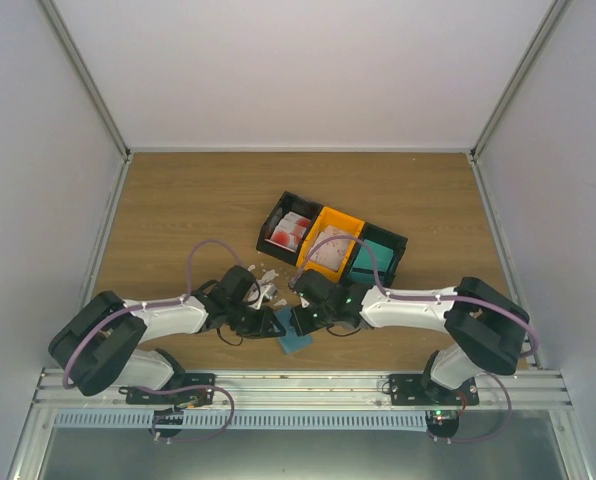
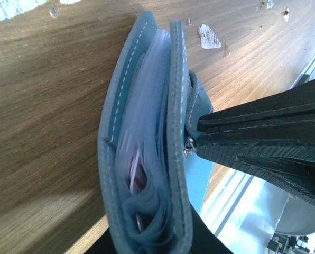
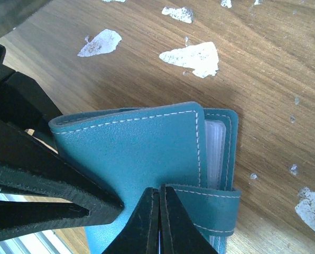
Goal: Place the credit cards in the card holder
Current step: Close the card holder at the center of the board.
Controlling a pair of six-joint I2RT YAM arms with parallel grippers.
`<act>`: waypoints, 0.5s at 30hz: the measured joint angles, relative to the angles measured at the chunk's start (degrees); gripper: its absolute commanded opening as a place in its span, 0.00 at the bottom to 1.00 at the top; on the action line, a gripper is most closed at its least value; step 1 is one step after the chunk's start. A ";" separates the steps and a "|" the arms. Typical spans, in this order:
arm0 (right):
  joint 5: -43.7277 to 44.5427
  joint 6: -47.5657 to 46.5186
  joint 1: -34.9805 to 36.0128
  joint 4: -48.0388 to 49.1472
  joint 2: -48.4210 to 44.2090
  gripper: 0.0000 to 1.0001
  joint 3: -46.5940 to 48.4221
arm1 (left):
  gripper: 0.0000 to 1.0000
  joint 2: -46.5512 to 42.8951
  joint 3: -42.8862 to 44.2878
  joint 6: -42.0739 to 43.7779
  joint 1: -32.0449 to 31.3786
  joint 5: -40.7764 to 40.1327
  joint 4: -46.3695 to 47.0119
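The dusty-blue card holder [image 1: 295, 341] is nearly closed and held between both grippers near the table's front. In the left wrist view it [image 2: 114, 111] stands edge-on, with clear sleeves and a red-printed credit card [image 2: 136, 172] inside. My left gripper [image 2: 147, 244] is shut on its lower end. In the right wrist view my right gripper [image 3: 158, 197] is shut on the snap strap [image 3: 210, 203] over the blue cover [image 3: 131, 148]. More credit cards [image 1: 290, 232] lie in a black bin, and others [image 1: 330, 256] in the orange bin.
A row of bins [image 1: 261, 240] stands behind the arms, its right bin holding a teal block [image 1: 374, 262]. White scraps [image 3: 193, 55] lie scattered on the wooden table [image 1: 178, 200]. The left gripper's fingers [image 3: 41, 177] crowd the right wrist view.
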 measured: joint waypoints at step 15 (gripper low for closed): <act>2.60 -3.13 1.70 -2.43 2.05 0.00 2.58 | 0.05 -0.96 -0.59 -1.22 -0.68 -2.97 -0.70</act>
